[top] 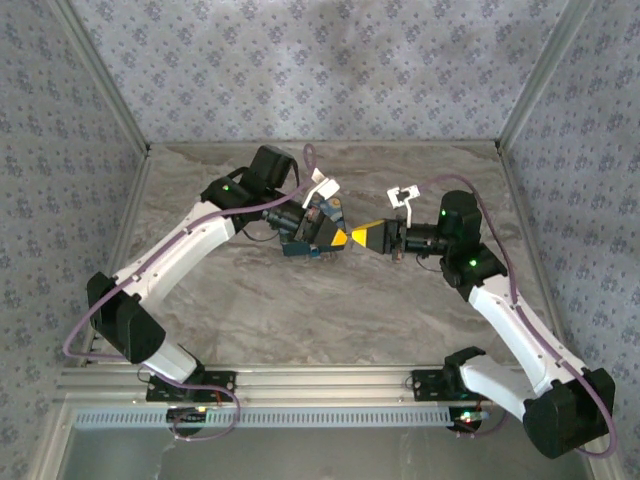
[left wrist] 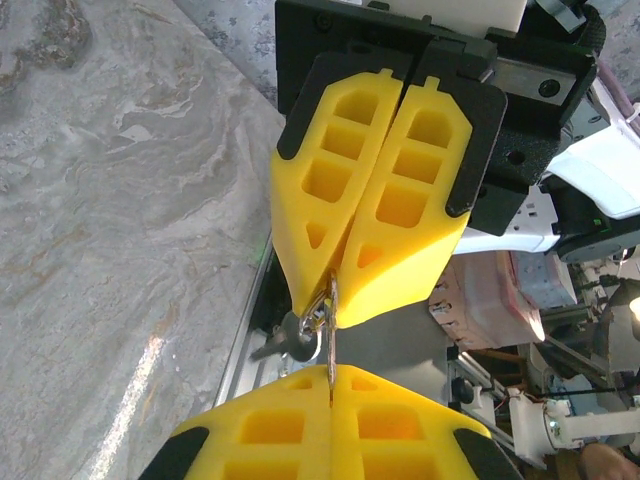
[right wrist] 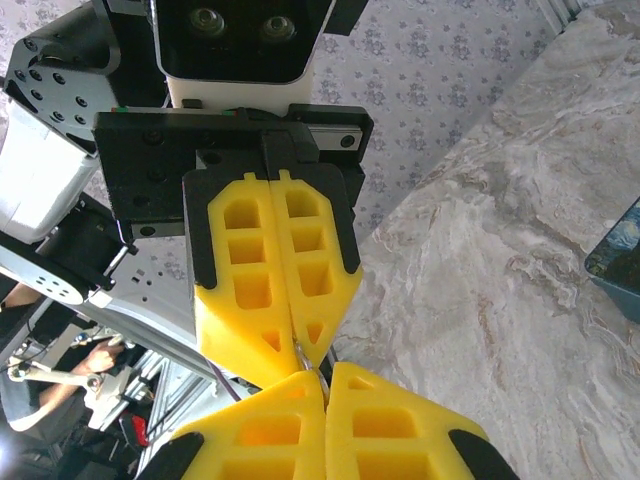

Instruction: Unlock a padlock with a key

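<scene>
My two grippers nearly meet tip to tip above the middle of the table. A thin metal key (left wrist: 332,345) stands edge-on between them. My left gripper (left wrist: 331,375) is shut on its lower end and my right gripper (left wrist: 334,298) is shut on its upper end. A key ring with a dark second key (left wrist: 297,338) hangs beside the blade. In the top view the left gripper (top: 338,238) and the right gripper (top: 366,236) nearly touch at their yellow tips. In the right wrist view my right gripper (right wrist: 325,374) pinches a sliver of metal against the left fingers (right wrist: 262,300). The padlock is hidden.
A blue box with a swirly print (top: 312,232) lies on the marble table (top: 300,310) under the left gripper, and its corner (right wrist: 615,255) shows at the right edge of the right wrist view. Patterned walls close the back and sides.
</scene>
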`<act>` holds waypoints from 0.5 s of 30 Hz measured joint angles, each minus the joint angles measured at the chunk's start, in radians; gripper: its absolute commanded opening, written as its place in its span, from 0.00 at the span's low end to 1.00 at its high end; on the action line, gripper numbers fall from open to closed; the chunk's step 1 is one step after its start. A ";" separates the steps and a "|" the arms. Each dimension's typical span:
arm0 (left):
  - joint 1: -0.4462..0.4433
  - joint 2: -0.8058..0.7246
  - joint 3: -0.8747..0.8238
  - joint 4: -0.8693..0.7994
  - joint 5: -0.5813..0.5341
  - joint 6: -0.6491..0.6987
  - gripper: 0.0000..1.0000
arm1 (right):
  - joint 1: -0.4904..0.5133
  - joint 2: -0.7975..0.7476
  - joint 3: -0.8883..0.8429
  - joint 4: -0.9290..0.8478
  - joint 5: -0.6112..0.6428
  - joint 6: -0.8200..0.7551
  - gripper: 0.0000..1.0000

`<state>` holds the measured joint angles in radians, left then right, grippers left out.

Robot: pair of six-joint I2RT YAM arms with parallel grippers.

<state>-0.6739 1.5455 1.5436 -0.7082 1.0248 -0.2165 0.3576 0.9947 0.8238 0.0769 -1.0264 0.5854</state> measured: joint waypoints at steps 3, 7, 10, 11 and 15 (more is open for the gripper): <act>0.000 0.000 0.000 0.000 0.000 0.000 0.00 | 0.001 0.000 0.000 -0.003 0.000 -0.007 0.00; 0.005 0.000 0.000 -0.013 0.001 0.000 0.00 | 0.013 0.000 0.005 -0.032 0.005 -0.039 0.00; 0.010 0.000 0.000 -0.024 0.005 0.000 0.00 | 0.022 0.000 0.011 -0.054 0.016 -0.064 0.00; 0.011 0.000 0.000 -0.026 0.005 0.000 0.00 | 0.024 0.000 0.011 -0.057 0.019 -0.071 0.00; 0.015 0.000 0.000 -0.022 0.000 -0.004 0.30 | 0.028 -0.004 0.013 -0.069 0.039 -0.089 0.00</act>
<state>-0.6590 1.5455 1.5436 -0.7300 1.0248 -0.2203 0.3859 0.9905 0.8368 0.0074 -0.9871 0.4961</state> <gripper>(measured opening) 0.081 0.065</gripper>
